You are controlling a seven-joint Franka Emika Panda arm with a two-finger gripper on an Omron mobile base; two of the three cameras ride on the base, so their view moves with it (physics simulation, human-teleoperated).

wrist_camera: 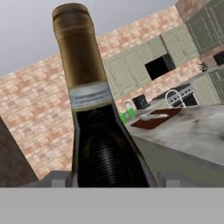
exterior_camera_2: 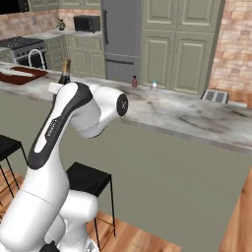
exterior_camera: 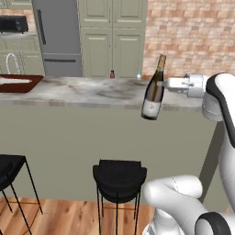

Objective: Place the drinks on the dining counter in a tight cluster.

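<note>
Wine bottle (exterior_camera: pixel 153 92) clamped in pincer (exterior_camera: pixel 164 84), hanging tilted with neck up over near edge of bench (exterior_camera: pixel 87 92), maroon bottle (exterior_camera: pixel 112 74) and water bottle (exterior_camera: pixel 138 75) far across at back edge.

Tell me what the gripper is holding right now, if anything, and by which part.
The gripper holds the wine bottle by its upper body, just below the shoulder, tilted and lifted at the dining counter.

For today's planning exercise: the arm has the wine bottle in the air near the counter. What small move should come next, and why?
Probably carry the wine bottle, held tilted by the gripper, further over the dining counter toward the maroon bottle and water bottle, since those two already stand close together.
</note>
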